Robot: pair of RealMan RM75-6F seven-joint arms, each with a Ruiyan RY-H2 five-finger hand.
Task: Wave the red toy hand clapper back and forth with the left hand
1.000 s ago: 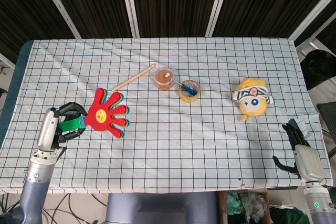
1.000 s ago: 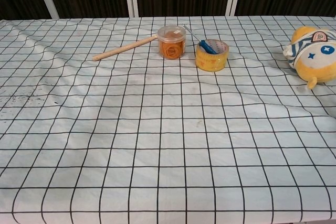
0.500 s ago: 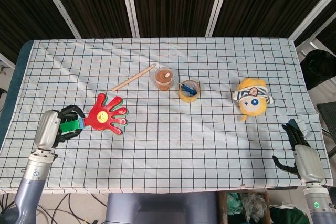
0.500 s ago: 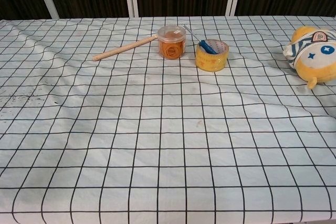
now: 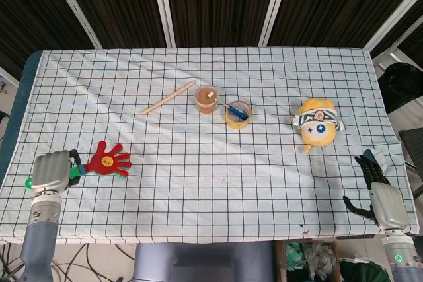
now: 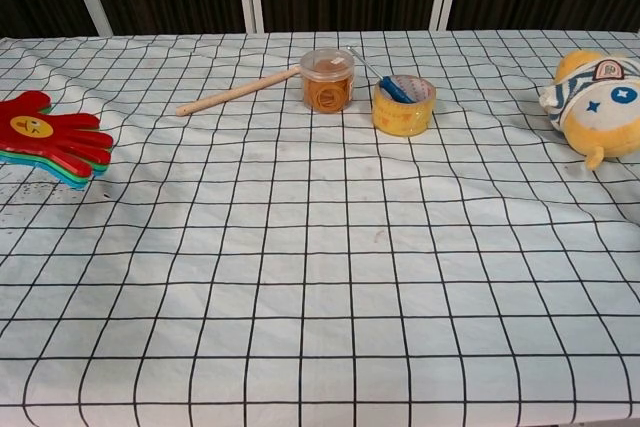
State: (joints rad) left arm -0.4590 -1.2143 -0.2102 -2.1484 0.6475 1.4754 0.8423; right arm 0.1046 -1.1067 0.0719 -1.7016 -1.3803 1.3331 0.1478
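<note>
The red toy hand clapper (image 5: 109, 160) has a yellow smiley face and green and blue layers under the red one. It sits low over the cloth at the table's left side, fingers pointing right; the chest view shows it at the left edge, clapper (image 6: 48, 135). My left hand (image 5: 51, 170) grips its green handle at the table's front left corner. My right hand (image 5: 381, 197) hovers over the front right corner of the table, fingers apart, holding nothing. Neither hand appears in the chest view.
On the checked tablecloth (image 5: 211, 183) lie a wooden stick (image 5: 168, 97), a clear jar with orange contents (image 5: 207, 98), a yellow tape roll (image 5: 238, 114) with a blue tool in it, and a yellow plush toy (image 5: 317, 122) at the right.
The left hand has swung the clapper down and to the left, from raised near the camera to low over the cloth. It now appears in the chest view. The right hand has not moved.
</note>
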